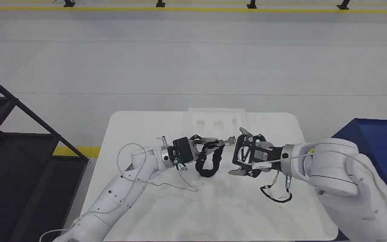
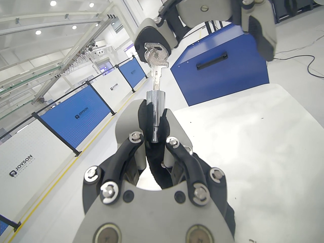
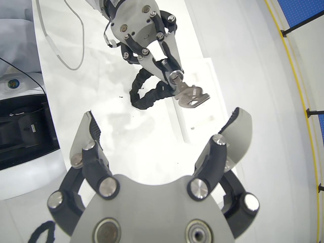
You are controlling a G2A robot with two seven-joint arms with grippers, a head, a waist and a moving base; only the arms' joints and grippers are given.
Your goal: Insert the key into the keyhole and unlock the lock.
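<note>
My left gripper (image 2: 153,117) is shut on the lock (image 2: 155,113), a chrome cylinder with a black sleeved cable (image 3: 149,97) looping down from it. A silver key (image 2: 156,59) sits with its blade in the keyhole and its head sticking out. My right gripper (image 3: 162,125) stands open a short way off the key's (image 3: 189,96) head, touching nothing. In the top view the left gripper (image 1: 208,144) holds the lock (image 1: 211,145) above the table's middle, and the right gripper (image 1: 237,154) faces it from the right, with the black cable (image 1: 208,166) hanging down.
The white table (image 1: 151,127) carries a white foam tray (image 1: 216,118) at its far edge. A second black cable loop (image 1: 275,192) hangs by the right arm. A blue cabinet (image 1: 369,130) stands right of the table and a black frame (image 1: 24,139) to the left.
</note>
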